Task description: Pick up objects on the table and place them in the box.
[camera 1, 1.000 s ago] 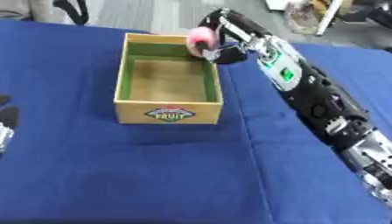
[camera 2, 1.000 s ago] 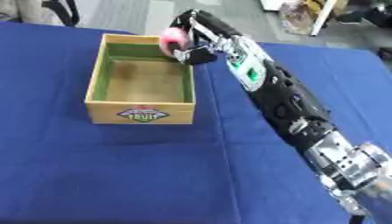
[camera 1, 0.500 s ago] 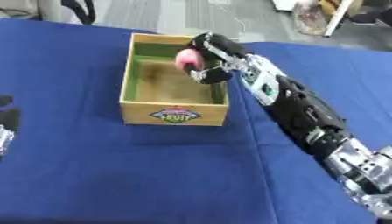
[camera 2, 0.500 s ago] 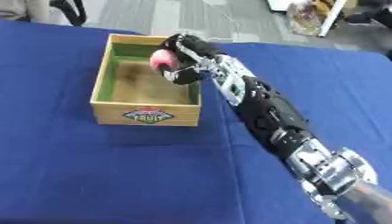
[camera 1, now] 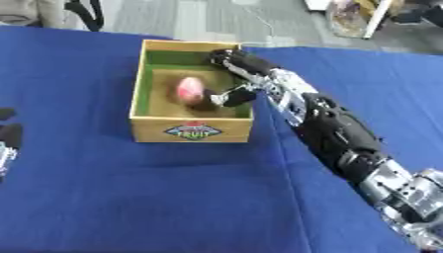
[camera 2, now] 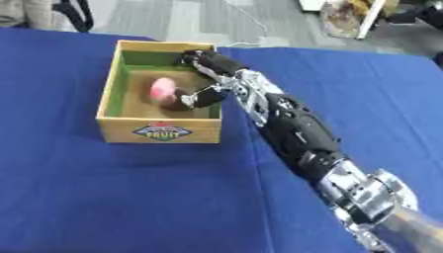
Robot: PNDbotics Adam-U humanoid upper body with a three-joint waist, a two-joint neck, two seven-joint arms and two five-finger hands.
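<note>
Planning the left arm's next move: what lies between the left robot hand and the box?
Only bare blue tablecloth; the left eye view shows the left robot hand at the left edge, apart from the box.

A blue cloth (camera 1: 155,197) covers the table from edge to edge, lying smooth with faint creases. Beyond its far edge runs a grey floor (camera 1: 182,20). A white cable (camera 2: 251,22) trails across that floor. At upper right stands blurred clutter (camera 1: 350,15), pale and brownish, beside a dark shape.
</note>
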